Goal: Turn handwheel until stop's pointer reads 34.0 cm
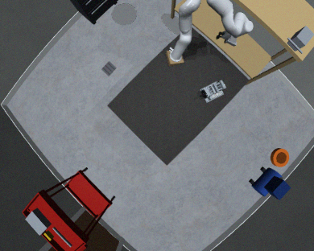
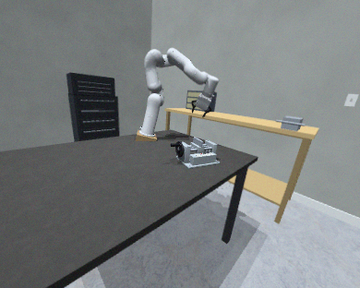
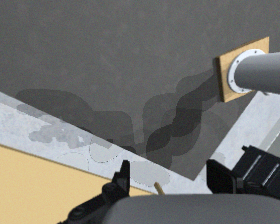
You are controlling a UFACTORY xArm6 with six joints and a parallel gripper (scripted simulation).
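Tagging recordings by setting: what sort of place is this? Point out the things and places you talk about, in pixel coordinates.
Probably a workshop or lab: a black drawer cabinet (image 1: 93,9) (image 2: 94,108), a wooden workbench (image 1: 278,24) (image 2: 245,121) (image 3: 45,185) and a red cart (image 1: 89,194) stand around the robot's table (image 1: 161,121) (image 2: 106,185) (image 3: 125,45).

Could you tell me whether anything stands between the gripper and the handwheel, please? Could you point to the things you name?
Nothing visible does: the open gripper (image 1: 221,36) (image 2: 201,109) (image 3: 167,172) hangs off beyond the table's (image 1: 161,117) (image 2: 92,194) (image 3: 125,45) edge, with open air between it and the handwheel (image 1: 204,92) (image 2: 179,150).
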